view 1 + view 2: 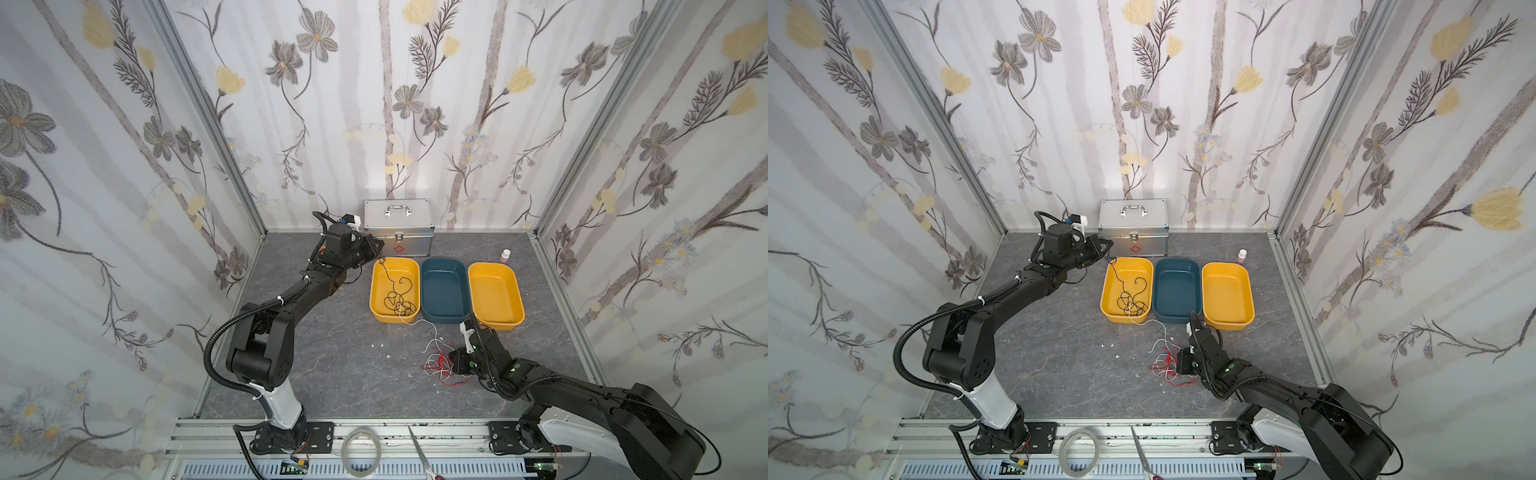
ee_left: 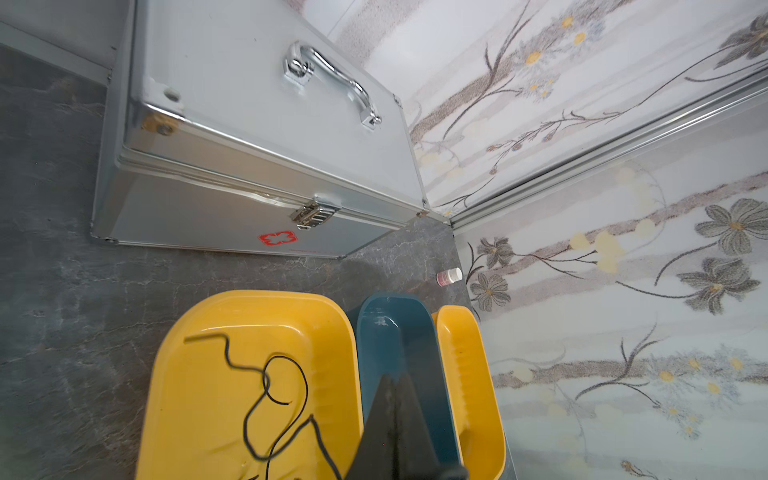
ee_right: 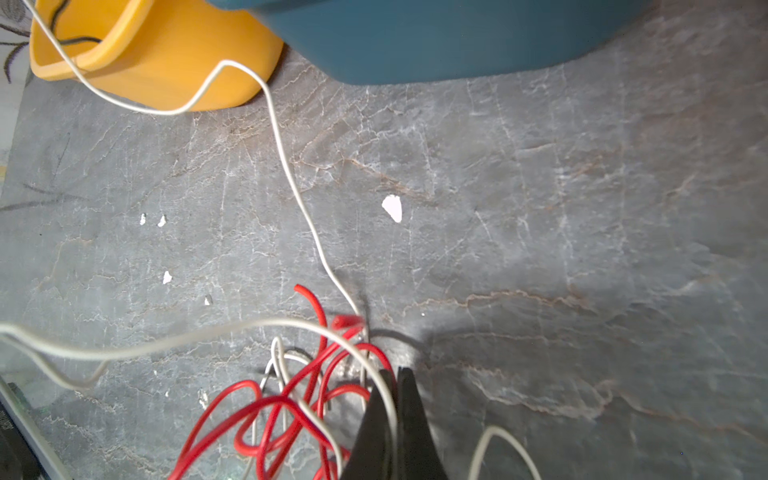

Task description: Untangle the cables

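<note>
While thin red cable [image 3: 291, 407] and white cable [image 3: 286, 166] tangle beside the right pincer [image 3: 395, 374], only its wrist view shows white pinched; left pincer [image 2: 390, 378] grips curly black cable [image 2: 266, 374].

Tabletop [image 1: 332, 374]: a matt grey stone-look sheet with pale veins, chipped white in small spots. A case [image 2: 232, 124] of smooth silvery metal with a dull sheen is seen, fitted with a mirror-bright chromed handle [image 2: 332, 79] and a polished metal clasp [image 2: 311, 214]. Smooth, softly glossy plastic is used for a yellow tray [image 2: 187, 395], a teal tray [image 1: 444, 291] and the other yellow tray [image 1: 494, 295]. The black cable [image 2: 226, 351], white cable [image 3: 286, 166] and red cable [image 3: 345, 321] are sheathed in smooth plastic, the red shiniest. The walls [image 1: 374, 104] are covered in matt flower-printed paper with a fuzzy grain, edged by satin aluminium rails [image 1: 374, 426].
</note>
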Controlling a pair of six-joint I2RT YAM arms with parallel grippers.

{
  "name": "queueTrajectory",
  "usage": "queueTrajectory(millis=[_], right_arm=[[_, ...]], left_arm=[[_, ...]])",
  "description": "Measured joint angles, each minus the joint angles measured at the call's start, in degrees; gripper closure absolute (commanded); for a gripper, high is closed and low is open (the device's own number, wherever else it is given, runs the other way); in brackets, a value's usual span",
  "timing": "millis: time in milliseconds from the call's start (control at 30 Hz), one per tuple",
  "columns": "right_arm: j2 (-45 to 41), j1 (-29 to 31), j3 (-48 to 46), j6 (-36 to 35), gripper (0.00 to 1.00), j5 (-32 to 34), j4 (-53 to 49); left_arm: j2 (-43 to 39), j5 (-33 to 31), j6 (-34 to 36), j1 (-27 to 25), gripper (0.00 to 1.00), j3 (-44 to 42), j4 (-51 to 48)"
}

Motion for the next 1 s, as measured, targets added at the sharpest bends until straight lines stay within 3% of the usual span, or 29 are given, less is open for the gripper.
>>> queueTrajectory(millis=[333, 667, 767, 900, 1000], right_arm=[[-4.9, 0.0, -0.4, -0.5, 1.00, -1.5, 0.1], [-5.5, 0.0, 0.7, -1.8, 1.00, -1.5, 0.0], [-5.0, 0.0, 1.4, -1.9, 1.00, -1.5, 0.0], [-4.4, 0.0, 2.4, -2.4, 1.00, -1.5, 0.0], [-4.9, 0.0, 2.8, -2.9, 1.00, -1.5, 0.0]], left_arm=[[9.6, -0.4, 0.0, -2.0, 0.97, 6.6, -4.0], [9.9, -5.2, 0.9, -5.5, 1.00, 6.5, -10.7], [9.3, -6.7, 1.2, -6.7, 0.88, 5.7, -12.4], [10.3, -8.2, 1.9, -6.6, 0.53, 6.6, -15.2], [10.4, -9.3, 2.7, -6.4, 0.42, 7.6, -17.9]])
